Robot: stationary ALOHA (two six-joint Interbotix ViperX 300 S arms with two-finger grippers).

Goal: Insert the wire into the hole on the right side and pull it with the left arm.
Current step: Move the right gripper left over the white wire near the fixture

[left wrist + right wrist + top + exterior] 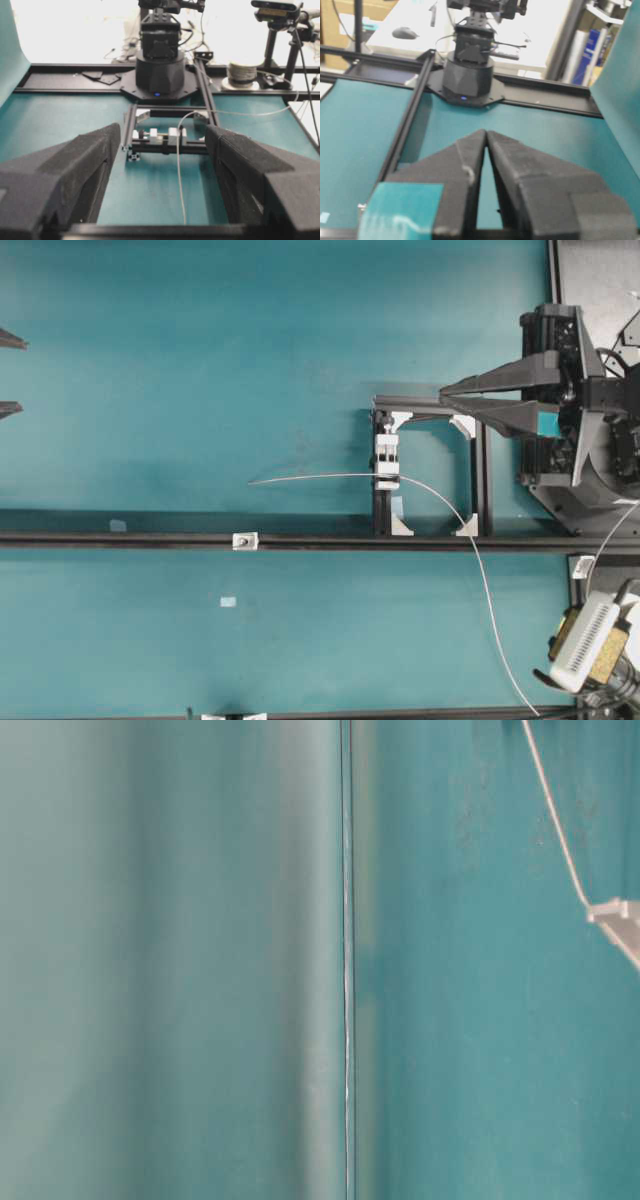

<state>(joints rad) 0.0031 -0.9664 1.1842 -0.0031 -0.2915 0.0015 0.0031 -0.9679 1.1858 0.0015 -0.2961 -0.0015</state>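
Note:
The wire (455, 502) rises from the bottom right, curves left and passes through a white clamp block (386, 462). Its free end lies on the teal mat near the middle. The hole is in the white clamp block on the black frame, right of the wire's tip. My left gripper (10, 373) stands open at the far left edge, far from the wire. In the left wrist view the wire (178, 175) runs between the wide-apart fingers (75, 170) toward the clamp block (175, 136). My right gripper (442, 396), marked with teal tape, is shut on nothing above the frame; its tips (486, 132) meet.
A black rail (100, 538) crosses the mat from left to right. A black frame (478, 470) with white corner pieces holds the clamp block. A wire spool (242, 72) stands at the back right in the left wrist view. A white ribbed part (585, 640) sits at bottom right.

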